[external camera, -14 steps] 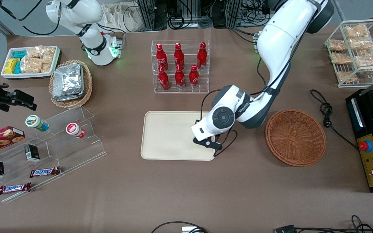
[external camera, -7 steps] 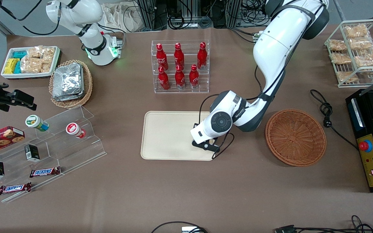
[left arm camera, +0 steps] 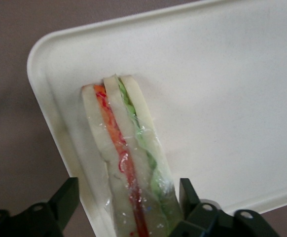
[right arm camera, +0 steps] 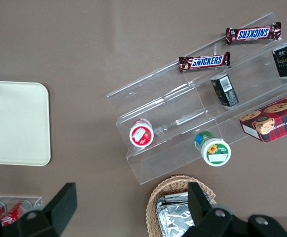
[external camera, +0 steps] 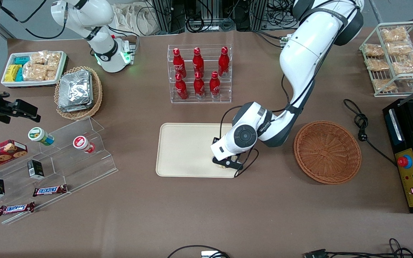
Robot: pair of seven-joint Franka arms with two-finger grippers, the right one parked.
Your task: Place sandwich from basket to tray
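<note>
The sandwich point(left arm camera: 128, 148), a wrapped wedge of white bread with red-orange and green filling, lies on the cream tray point(left arm camera: 232, 98) close to one rounded corner. My left gripper point(left arm camera: 128, 192) straddles the sandwich's wide end with its fingers point(left arm camera: 68, 197) spread apart, and a gap shows at only one side. In the front view the gripper point(external camera: 225, 163) is low over the tray point(external camera: 185, 150), at the corner nearest the camera on the working arm's side, and hides most of the sandwich. The reddish-brown basket point(external camera: 327, 152) beside the tray holds nothing.
A clear rack of red bottles point(external camera: 199, 73) stands farther from the camera than the tray. A clear stepped shelf point(external camera: 59, 157) with snacks and a tan basket of foil packets point(external camera: 77, 91) lie toward the parked arm's end. A black machine point(external camera: 412, 150) and a wire rack point(external camera: 394, 57) lie toward the working arm's end.
The working arm's wrist has shifted a little over the tray, away from the basket and nearer the camera, and dropped lower. It has hardly moved in the last half second.
</note>
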